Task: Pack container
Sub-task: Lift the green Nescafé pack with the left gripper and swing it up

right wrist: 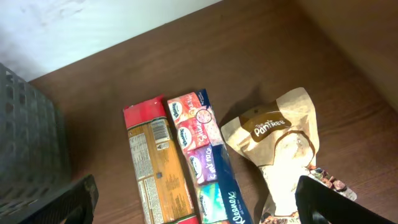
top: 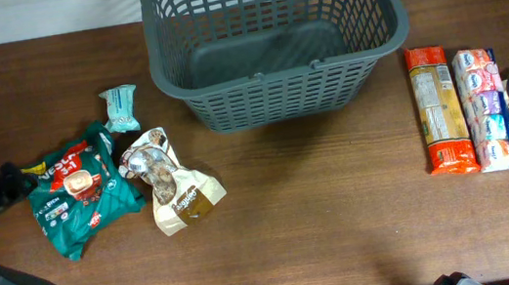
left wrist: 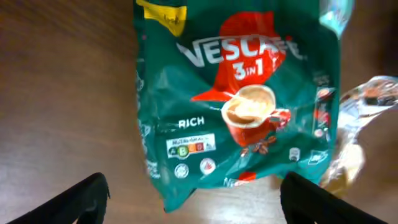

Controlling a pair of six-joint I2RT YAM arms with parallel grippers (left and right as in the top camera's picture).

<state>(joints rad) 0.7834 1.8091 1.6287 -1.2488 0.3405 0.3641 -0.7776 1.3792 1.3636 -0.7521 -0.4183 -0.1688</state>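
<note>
Below, my left tool (left wrist: 199, 208) hangs spread over the green coffee packet (left wrist: 239, 99); my right tool (right wrist: 202, 208), likewise spread, over red packet (right wrist: 155, 168) and tissue packs (right wrist: 202, 155); container (top: 278, 95) stands between, well apart.

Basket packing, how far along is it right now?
Done: nothing, the basket looks empty. In hand: nothing gripped; the left pincer is open above the Nescafe bag, the right pincer open above the red box, tissues and tan bag. Left: all six packets on the table, including the snack bag and small teal packet.
</note>
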